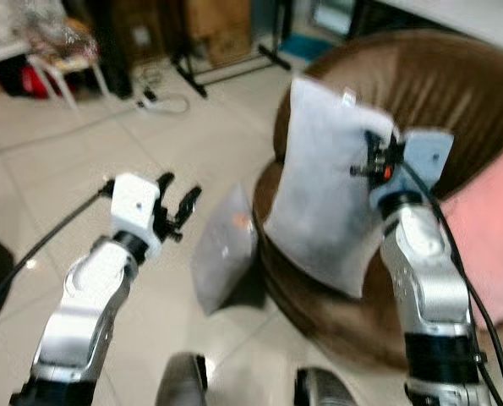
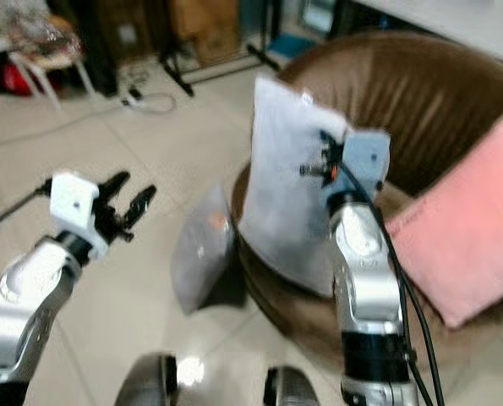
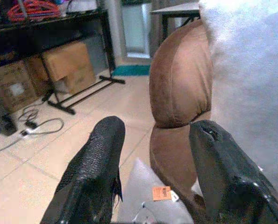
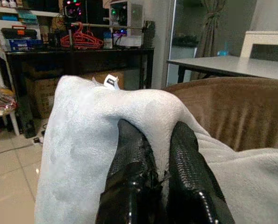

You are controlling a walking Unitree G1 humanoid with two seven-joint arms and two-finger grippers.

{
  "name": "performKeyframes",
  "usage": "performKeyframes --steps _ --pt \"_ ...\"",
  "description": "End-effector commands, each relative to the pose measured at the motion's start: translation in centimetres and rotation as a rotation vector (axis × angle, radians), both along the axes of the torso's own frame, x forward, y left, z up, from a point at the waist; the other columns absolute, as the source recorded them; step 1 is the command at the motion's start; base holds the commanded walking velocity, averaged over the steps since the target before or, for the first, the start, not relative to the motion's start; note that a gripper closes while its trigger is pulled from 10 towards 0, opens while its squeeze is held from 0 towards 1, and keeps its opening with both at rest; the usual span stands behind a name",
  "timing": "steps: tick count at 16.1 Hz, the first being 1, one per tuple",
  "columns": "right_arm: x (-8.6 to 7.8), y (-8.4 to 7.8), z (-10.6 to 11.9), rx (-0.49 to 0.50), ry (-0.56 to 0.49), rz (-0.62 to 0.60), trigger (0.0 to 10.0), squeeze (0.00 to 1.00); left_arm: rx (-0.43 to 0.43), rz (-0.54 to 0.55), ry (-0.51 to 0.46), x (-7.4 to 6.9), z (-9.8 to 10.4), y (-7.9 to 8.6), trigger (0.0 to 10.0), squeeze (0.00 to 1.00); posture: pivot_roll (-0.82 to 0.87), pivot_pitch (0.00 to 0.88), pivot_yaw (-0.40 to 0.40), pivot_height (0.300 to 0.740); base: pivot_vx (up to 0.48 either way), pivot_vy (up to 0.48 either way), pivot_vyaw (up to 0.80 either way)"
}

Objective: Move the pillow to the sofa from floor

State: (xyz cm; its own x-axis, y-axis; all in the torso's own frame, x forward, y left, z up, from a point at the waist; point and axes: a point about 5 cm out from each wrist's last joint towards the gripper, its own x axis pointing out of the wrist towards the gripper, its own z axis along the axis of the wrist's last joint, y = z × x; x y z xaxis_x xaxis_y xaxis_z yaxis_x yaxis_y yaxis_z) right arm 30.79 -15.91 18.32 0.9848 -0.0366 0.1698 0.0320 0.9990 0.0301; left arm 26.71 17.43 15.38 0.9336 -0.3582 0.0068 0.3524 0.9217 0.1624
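Pale grey pillow (image 1: 323, 194) hangs pinched in the right tool (image 4: 153, 154) above the brown sofa (image 1: 420, 93).

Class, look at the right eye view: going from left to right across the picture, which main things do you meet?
Left claw → grey pillow on the floor → white pillow held up by the right claw → pink pillow on the brown sofa.

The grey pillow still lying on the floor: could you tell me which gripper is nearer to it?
Left. The left gripper hovers open just beside that floor pillow; the right gripper is raised over the sofa, clamping the white pillow.
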Motion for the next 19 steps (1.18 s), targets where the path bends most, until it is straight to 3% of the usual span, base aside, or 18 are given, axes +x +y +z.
performKeyframes --steps 1,5,10,17,19 --pt "-0.3 -0.7 0.5 0.001 -0.033 -0.043 10.0 0.0 0.02 0.011 0.023 -0.5 -0.6 0.0 10.0 0.0 -0.03 0.0 -0.025 0.726 0.0 0.0 0.0" --pt "-1.5 -1.6 -1.3 0.034 0.051 -0.066 10.0 0.0 0.041 0.122 0.016 -1.6 -1.7 0.3 10.0 0.0 -0.06 0.0 -0.006 0.74 0.0 0.0 0.0" --pt "-2.9 -1.3 -2.7 0.132 0.129 -0.05 10.0 0.0 0.061 0.129 -0.006 -1.8 -2.1 -0.7 10.0 0.0 -0.09 0.0 0.042 0.74 0.0 0.0 0.0" --pt "-3.5 -1.0 -3.1 0.122 0.16 -0.051 10.0 0.0 0.063 0.164 -0.02 -1.6 -2.0 -0.7 10.0 0.0 -0.09 0.0 0.047 0.74 0.0 0.0 -0.8" --pt "-3.4 -0.5 -2.8 0.141 0.145 -0.003 10.0 0.0 0.064 0.162 -0.024 -1.8 -2.0 -0.7 10.0 0.0 -0.08 0.0 0.042 0.74 0.0 0.0 -0.8"
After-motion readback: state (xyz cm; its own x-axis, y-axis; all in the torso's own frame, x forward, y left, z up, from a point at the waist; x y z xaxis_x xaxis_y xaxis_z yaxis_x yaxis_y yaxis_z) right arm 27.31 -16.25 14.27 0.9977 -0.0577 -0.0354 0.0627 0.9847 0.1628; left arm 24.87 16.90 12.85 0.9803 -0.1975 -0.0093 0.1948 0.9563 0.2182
